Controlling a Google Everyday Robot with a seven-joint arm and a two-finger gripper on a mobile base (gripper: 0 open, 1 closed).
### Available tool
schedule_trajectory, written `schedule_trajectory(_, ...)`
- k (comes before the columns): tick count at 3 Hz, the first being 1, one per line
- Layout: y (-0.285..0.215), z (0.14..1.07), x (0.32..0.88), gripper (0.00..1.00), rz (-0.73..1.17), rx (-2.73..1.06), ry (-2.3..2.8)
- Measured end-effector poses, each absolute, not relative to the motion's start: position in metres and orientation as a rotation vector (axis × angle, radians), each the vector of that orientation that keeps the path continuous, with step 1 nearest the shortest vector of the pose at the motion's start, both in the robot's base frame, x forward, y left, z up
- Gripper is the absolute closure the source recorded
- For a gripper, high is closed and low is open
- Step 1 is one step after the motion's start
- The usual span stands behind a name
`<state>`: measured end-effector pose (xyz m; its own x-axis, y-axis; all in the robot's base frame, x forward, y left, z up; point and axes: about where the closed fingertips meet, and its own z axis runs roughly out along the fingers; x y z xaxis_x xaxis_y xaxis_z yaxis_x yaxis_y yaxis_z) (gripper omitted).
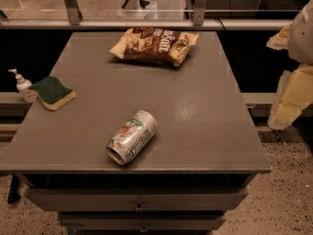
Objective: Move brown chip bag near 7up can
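The brown chip bag (155,45) lies flat at the far middle of the grey table (195,106), with its cream-yellow ends pointing left and right. The 7up can (132,136) lies on its side near the table's front edge, its open end toward the front left. The bag and the can are far apart. My gripper (295,77) hangs at the right edge of the view, beyond the table's right side and above the floor. It is away from both objects and holds nothing that I can see.
A green-and-yellow sponge (54,92) lies at the table's left edge. A small white pump bottle (21,85) stands just left of it. A railing with posts (146,23) runs behind the table. Drawers (137,199) sit below the front edge.
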<state>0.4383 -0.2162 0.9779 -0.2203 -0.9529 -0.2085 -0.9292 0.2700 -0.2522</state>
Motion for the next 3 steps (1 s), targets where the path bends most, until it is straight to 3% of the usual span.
schedule_trajectory(2, -0.196, 0.970, 0.466, 0.00, -0.038, -1.684, 2.145)
schedule_trajectory(3, -0.156, 0.954, 0.524, 0.00, 0.115, -1.602, 1.983)
